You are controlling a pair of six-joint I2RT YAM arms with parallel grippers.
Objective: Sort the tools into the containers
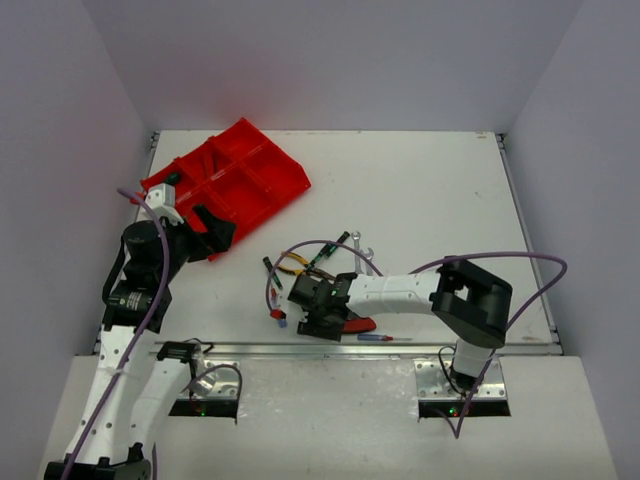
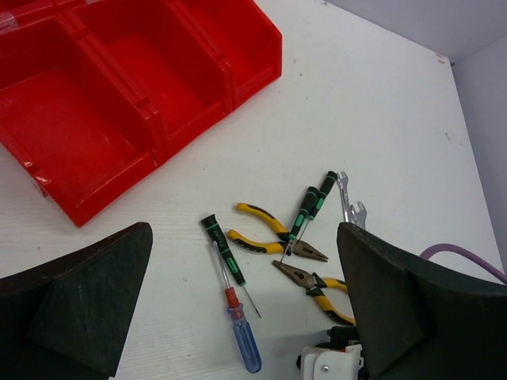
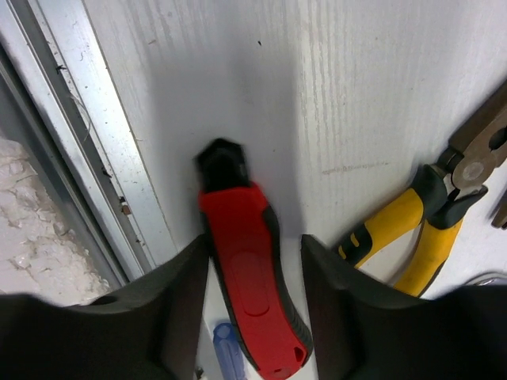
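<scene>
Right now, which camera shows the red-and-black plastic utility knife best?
The right wrist view: the red-and-black plastic utility knife lies large inside the open right claw. The top external view shows only its red end beside that claw; the left wrist view misses it.

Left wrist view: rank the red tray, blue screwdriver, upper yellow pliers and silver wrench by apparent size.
1. red tray, largest by far, though cropped by the frame.
2. blue screwdriver and upper yellow pliers: look similar, so not ranked.
3. silver wrench, smallest as seen, but its lower end is hidden.

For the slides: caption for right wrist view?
Right gripper open around red-black utility knife, yellow-handled pliers alongside.
</scene>
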